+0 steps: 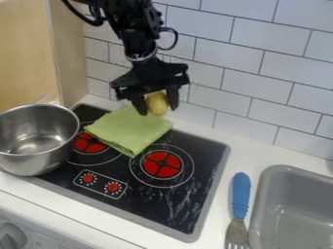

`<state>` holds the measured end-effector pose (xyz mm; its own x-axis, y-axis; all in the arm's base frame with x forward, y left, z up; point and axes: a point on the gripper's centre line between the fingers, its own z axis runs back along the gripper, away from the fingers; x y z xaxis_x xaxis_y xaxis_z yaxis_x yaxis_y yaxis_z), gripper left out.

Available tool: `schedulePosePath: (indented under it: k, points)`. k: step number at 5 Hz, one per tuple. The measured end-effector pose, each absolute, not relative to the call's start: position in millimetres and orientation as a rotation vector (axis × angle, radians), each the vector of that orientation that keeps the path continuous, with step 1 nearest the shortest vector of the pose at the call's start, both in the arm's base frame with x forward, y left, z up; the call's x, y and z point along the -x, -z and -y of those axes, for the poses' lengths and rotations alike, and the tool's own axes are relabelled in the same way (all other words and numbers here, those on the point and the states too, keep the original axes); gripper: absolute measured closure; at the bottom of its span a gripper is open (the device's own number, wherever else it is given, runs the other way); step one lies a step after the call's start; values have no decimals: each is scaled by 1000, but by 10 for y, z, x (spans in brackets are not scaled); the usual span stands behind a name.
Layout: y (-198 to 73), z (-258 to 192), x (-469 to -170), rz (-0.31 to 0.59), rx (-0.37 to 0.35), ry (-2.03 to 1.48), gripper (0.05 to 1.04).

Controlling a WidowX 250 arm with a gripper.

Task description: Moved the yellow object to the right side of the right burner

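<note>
My gripper (156, 104) hangs above the back of the stove, near the tiled wall, with its fingers shut on a yellow object (157, 103). The yellow object is rounded and held up over the back edge of a green cloth (131, 128). In front of the cloth and a little to the right lies the right burner (162, 164), red inside a thin white ring. The black stovetop (193, 189) to the right of that burner bears whitish smears.
A steel pot (39, 153) stands at the stove's left side. A blue-handled utensil (240, 195) lies on the counter between the stove and a grey sink (294, 206). White tiles (260, 78) rise behind the counter.
</note>
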<state>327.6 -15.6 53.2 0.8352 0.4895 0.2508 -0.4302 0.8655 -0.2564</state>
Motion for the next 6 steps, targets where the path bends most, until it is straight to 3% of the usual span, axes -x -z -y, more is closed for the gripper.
schedulePosePath:
  k: [3, 6]
  points:
    - [-441, 673, -2837, 272, 225, -287, 458]
    - [-182, 811, -2428, 186, 217, -189, 458]
